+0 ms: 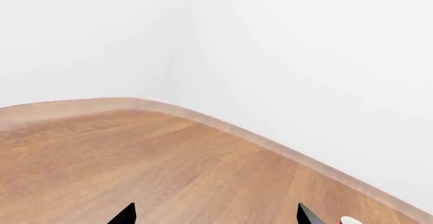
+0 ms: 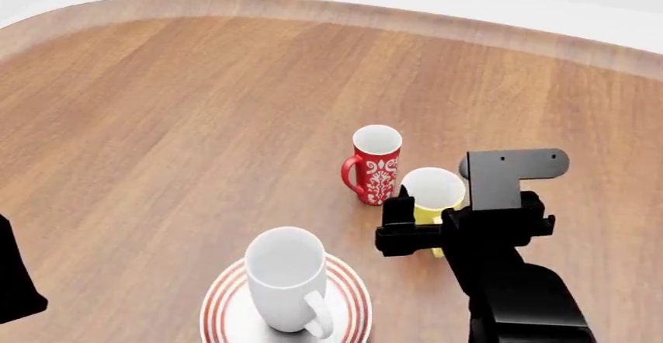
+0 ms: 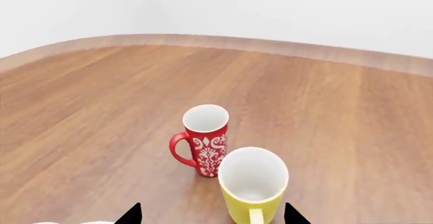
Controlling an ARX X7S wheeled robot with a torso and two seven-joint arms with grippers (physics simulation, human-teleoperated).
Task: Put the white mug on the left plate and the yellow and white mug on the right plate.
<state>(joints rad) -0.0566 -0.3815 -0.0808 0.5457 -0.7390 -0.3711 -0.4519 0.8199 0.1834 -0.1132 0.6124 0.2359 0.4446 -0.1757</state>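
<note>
I see the white mug (image 2: 285, 281) standing on the left plate (image 2: 347, 296) at the lower centre of the head view. My right gripper (image 2: 406, 220) hovers with fingers (image 3: 130, 215) wide apart just short of the yellow and white mug (image 2: 433, 193), just right of the red mug (image 2: 374, 163) on the table (image 2: 186, 118). My left fingers (image 1: 125, 215) are spread wide.

The yellow and white mug (image 2: 433, 192) stands on the bench (image 2: 186, 110) just ahead of the right hand (image 2: 414, 230). The patterned mug (image 2: 375, 164) is beyond it, to the hand's left. The white mug (image 2: 287, 279) sits on the left plate (image 2: 223, 308), left of the hand.
</note>
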